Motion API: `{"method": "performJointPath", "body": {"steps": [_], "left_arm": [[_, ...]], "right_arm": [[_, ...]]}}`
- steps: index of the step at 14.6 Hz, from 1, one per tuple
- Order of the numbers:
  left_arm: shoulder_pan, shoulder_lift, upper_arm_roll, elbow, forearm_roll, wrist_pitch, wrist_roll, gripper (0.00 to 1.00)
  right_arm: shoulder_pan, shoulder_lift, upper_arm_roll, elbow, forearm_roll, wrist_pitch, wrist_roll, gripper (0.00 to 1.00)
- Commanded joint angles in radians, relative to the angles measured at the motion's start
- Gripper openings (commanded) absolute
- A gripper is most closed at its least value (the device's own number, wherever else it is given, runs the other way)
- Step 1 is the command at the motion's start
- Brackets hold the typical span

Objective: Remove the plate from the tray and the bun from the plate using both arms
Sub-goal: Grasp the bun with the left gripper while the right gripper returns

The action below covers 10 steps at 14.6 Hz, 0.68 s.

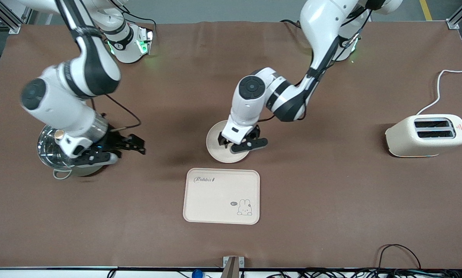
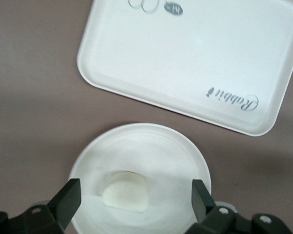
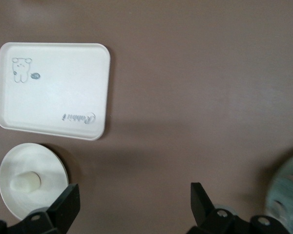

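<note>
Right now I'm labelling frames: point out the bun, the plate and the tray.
bun [image 2: 126,193], left wrist view, middle of its top.
plate [image 2: 178,148], left wrist view, bare inner rim.
tray [image 1: 215,199], front view, bare middle.

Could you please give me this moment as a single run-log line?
left gripper: open, over plate | bun: on plate | right gripper: open, beside steel pot | tray: bare

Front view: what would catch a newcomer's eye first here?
The left gripper, fingers open, hangs over the round plate, which rests on the table with the bun lying in it. Nearer the front camera sits the rabbit tray, bare. Toward the right arm's end, the right gripper, also open, hangs beside a steel pot; a cream toaster stands at the left arm's end.
</note>
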Motion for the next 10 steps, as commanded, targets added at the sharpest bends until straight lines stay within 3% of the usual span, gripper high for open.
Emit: {"method": "performJointPath", "body": {"steps": [1, 3, 7, 8, 9, 10], "left_arm": [[-0.027, 0.069, 0.013, 0.035, 0.056, 0.046, -0.086, 1.0], [-0.046, 0.093, 0.013, 0.032, 0.096, 0.046, -0.12, 0.99], [-0.046, 0.107, 0.013, -0.031, 0.133, 0.103, -0.186, 0.92], [-0.05, 0.109, 0.013, -0.049, 0.133, 0.132, -0.198, 0.85], [-0.053, 0.11, 0.013, -0.065, 0.133, 0.155, -0.201, 0.69], [-0.053, 0.11, 0.011, -0.068, 0.133, 0.161, -0.207, 0.46]], "right_arm": [[-0.053, -0.014, 0.016, 0.197, -0.1, -0.298, 0.012, 1.0], [-0.081, -0.04, 0.016, 0.269, -0.137, -0.414, 0.012, 1.0], [-0.134, -0.157, 0.01, 0.26, -0.137, -0.513, -0.009, 1.0], [-0.124, -0.181, -0.04, 0.251, -0.138, -0.54, -0.061, 1.0], [-0.101, -0.2, -0.094, 0.25, -0.138, -0.548, -0.119, 1.0], [-0.079, -0.206, -0.143, 0.248, -0.138, -0.551, -0.165, 1.0]]}}
